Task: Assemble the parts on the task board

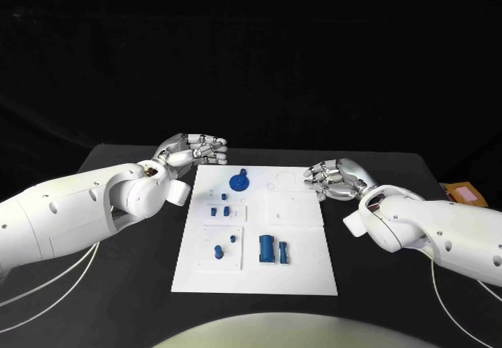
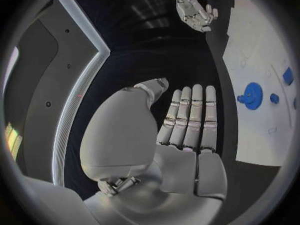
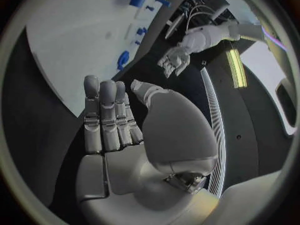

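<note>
1. My left hand (image 1: 196, 151) is hanging over the black tabletop (image 1: 125, 290) just off the far left corner of the task board (image 1: 303, 283). From the wrist view the fingers (image 2: 190, 115) are partly bent, side by side with the thumb apart, nothing in it.
2. My right hand (image 1: 335, 178) is at the board's far right edge, about level with the round part. Its fingers (image 3: 103, 110) are also partly bent and close together, holding nothing. In the head view both hands look a bit curled, and the wrist views show them empty.
3. The round blue part with a knob (image 1: 239, 180) sits near the board's far edge, between my two hands, closer to the left one and touching neither.
4. Nearer to me, two small blue pegs (image 1: 217, 212) stand side by side in the left column, with a tiny blue piece (image 1: 224, 195) just beyond them.
5. Closest to me, a small blue peg (image 1: 219, 251) stands on the left, and a blue cylinder (image 1: 265, 249) with a slimmer blue piece (image 1: 282, 250) beside it lies around the middle. All of those are well apart from both hands.
6. There's an orange thing (image 1: 466, 193) at the tabletop's right edge, can't tell what it is.
</note>
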Tool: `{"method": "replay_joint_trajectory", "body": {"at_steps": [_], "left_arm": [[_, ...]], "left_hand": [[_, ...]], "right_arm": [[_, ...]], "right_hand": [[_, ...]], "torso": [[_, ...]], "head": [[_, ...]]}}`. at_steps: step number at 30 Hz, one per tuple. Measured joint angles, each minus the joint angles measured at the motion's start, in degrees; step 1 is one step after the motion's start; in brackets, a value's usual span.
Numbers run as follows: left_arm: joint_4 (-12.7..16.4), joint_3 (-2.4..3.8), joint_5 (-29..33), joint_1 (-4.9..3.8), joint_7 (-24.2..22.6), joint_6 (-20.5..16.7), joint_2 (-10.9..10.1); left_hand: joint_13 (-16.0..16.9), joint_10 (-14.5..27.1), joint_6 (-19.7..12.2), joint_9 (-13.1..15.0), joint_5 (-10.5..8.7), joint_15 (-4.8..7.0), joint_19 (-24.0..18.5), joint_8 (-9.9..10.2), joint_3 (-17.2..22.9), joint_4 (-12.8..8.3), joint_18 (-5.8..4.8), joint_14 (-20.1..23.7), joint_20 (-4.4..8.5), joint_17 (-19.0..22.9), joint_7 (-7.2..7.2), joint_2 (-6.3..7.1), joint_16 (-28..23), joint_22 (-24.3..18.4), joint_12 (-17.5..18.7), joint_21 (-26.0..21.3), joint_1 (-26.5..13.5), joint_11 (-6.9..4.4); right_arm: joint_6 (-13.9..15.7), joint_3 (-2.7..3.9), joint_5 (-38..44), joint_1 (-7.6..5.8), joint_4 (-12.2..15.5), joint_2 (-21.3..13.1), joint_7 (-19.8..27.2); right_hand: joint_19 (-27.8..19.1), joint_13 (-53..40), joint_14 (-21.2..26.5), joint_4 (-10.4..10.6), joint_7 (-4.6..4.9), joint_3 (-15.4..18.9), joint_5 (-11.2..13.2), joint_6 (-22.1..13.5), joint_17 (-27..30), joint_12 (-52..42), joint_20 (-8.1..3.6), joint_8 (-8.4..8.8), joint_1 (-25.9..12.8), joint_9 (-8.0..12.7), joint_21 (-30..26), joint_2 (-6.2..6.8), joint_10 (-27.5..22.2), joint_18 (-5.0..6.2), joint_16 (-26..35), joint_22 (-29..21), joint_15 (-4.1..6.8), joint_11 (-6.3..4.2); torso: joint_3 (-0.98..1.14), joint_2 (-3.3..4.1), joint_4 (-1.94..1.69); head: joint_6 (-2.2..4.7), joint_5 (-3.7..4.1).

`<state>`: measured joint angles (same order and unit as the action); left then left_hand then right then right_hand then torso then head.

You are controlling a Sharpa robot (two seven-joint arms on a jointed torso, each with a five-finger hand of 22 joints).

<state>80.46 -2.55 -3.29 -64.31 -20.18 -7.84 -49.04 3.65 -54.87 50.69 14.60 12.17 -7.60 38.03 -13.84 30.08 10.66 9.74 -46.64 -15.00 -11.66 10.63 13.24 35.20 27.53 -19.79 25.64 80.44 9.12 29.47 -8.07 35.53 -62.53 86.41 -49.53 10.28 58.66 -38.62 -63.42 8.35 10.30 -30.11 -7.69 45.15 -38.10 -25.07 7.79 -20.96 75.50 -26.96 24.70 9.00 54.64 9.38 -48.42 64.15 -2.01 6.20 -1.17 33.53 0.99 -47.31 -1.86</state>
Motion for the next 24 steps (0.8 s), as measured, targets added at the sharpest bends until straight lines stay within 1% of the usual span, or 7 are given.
{"method": "replay_joint_trajectory", "body": {"at_steps": [5, 10, 14, 17, 19, 21, 24], "left_arm": [[-3.28, 0.0, 1.85, 0.62, -2.69, -2.27, 2.13], [-5.59, 0.01, 3.73, 0.99, -4.56, -4.26, 3.67], [-5.32, 0.01, 3.72, 0.99, -4.44, -4.41, 3.43], [-4.47, 0.17, 3.7, 1.16, -4.4, -5.04, 3.45], [-3.67, 0.3, 3.69, 1.36, -4.4, -5.78, 3.49], [-2.5, 0.51, 3.68, 1.64, -4.44, -7.09, 3.56], [-0.57, 0.87, 3.67, 2.03, -4.64, -9.68, 3.66]], "left_hand": [[0.0, -1.49, -0.41, -0.66, 0.0, -1.47, -1.62, 0.94, 0.14, -0.16, 0.0, 1.47, -1.62, 2.31, -0.82, -0.01, -9.71, -5.68, 7.5, -8.26, -0.45, 0.93], [-0.21, 1.48, -2.66, -2.03, -0.59, -1.9, -3.31, 2.47, -1.58, -1.2, -0.49, 4.32, -0.93, 4.01, -1.53, -1.01, -15.9, -9.3, 11.79, -12.56, -1.59, 0.71], [-1.7, 24.64, -23.54, -7.5, -5.71, 2.22, -18.28, 7.45, -14.05, -5.24, -4.72, 22.73, 5.95, 7.37, -5.53, -6.42, -24.47, -17.28, 15.42, -18.34, -12.89, -3.55], [-2.46, 36.3, -34.01, -10.25, -8.22, 4.31, -25.89, 9.9, -20.24, -7.33, -6.71, 31.97, 9.43, 9.03, -7.47, -9.04, -28.62, -21.25, 17.1, -21.17, -20.66, -5.71], [-2.81, 42.07, -39.19, -11.61, -9.42, 5.33, -29.65, 11.13, -23.28, -8.38, -6.82, 36.51, 11.17, 9.83, -8.46, -10.36, -30.66, -23.2, 17.93, -22.55, -26.47, -6.79], [-3.04, 45.59, -42.35, -12.4, -10.19, 5.96, -31.97, 11.88, -25.13, -9.02, -7.61, 39.32, 12.19, 10.34, -9.07, -11.14, -31.91, -24.39, 18.43, -23.4, -38.41, -7.43], [-3.28, 49.19, -45.59, -13.28, -10.94, 6.6, -34.29, 12.66, -27.06, -9.6, -8.49, 42.16, 13.26, 10.85, -9.69, -11.97, -33.17, -25.61, 18.77, -24.28, -54.25, -8.1]], "right_arm": [[-1.52, 0.52, -12.75, -0.82, -7.23, 3.35, 6.09], [-3.51, 0.77, -20.95, -1.06, -12.0, 5.75, 9.39], [-3.17, 1.05, -21.01, -0.91, -11.12, 5.45, 9.33], [-2.34, 1.9, -21.37, -0.52, -9.63, 5.3, 9.37], [-1.51, 2.66, -21.95, -0.15, -8.15, 5.25, 9.64], [-0.08, 3.81, -23.06, 0.33, -5.94, 5.2, 10.24], [2.46, 5.42, -25.15, 0.99, -2.69, 5.11, 11.47]], "right_hand": [[-6.42, 16.76, 8.83, -1.34, 1.22, -2.67, 1.59, 0.67, 10.86, 11.49, 3.7, 3.43, -0.61, 3.18, -13.0, 0.9, 1.83, -0.03, 18.59, -12.17, -3.42, 2.04], [-9.11, 27.03, 11.53, -3.38, 0.98, -0.57, 1.91, -0.19, 17.8, 16.79, 4.96, 6.91, -2.62, 6.17, -20.07, -0.76, 2.68, 0.4, 29.37, -23.66, -4.63, 2.31], [-30.77, 32.47, 34.11, -5.57, -3.95, 12.87, 4.5, -19.72, 26.86, 20.59, -0.59, 13.13, -13.14, 15.28, -22.35, -4.31, -17.58, -3.66, 38.02, -41.67, -1.83, -1.33], [-41.55, 34.85, 45.41, -6.64, -6.4, 19.53, 5.73, -29.53, 31.2, 22.31, -3.37, 16.16, -20.28, 19.78, -23.27, -6.15, -31.75, -5.91, 42.05, -50.34, -0.36, -3.24], [-46.25, 35.88, 50.36, -7.12, -7.48, 22.44, 6.26, -33.82, 33.09, 23.08, -4.58, 17.48, -31.12, 21.76, -23.55, -6.91, -38.01, -6.35, 43.8, -54.14, 0.29, -4.02], [-50.18, 36.75, 54.49, -7.53, -8.36, 24.86, 6.6, -37.41, 34.68, 23.69, -5.61, 18.58, -44.55, 23.41, -23.9, -7.59, -43.3, -7.34, 45.24, -57.33, 0.83, -4.72], [-53.44, 37.47, 57.97, -7.85, -9.13, 26.89, 6.94, -40.42, 36.01, 24.12, -6.46, 19.5, -56.43, 24.79, -24.0, -8.14, -47.7, -7.71, 46.49, -59.97, 1.3, -5.3]], "torso": [[0.03, -0.87, -0.15], [0.25, -1.46, -0.35], [0.26, -1.44, -0.35], [0.27, -1.44, -0.37], [0.32, -1.47, -0.41], [0.4, -1.54, -0.44], [0.56, -1.72, -0.56]], "head": [[2.14, 0.27], [3.76, 0.51], [3.74, 0.51], [4.33, 0.57], [5.09, 0.7], [5.95, 0.83], [7.87, 1.11]]}}
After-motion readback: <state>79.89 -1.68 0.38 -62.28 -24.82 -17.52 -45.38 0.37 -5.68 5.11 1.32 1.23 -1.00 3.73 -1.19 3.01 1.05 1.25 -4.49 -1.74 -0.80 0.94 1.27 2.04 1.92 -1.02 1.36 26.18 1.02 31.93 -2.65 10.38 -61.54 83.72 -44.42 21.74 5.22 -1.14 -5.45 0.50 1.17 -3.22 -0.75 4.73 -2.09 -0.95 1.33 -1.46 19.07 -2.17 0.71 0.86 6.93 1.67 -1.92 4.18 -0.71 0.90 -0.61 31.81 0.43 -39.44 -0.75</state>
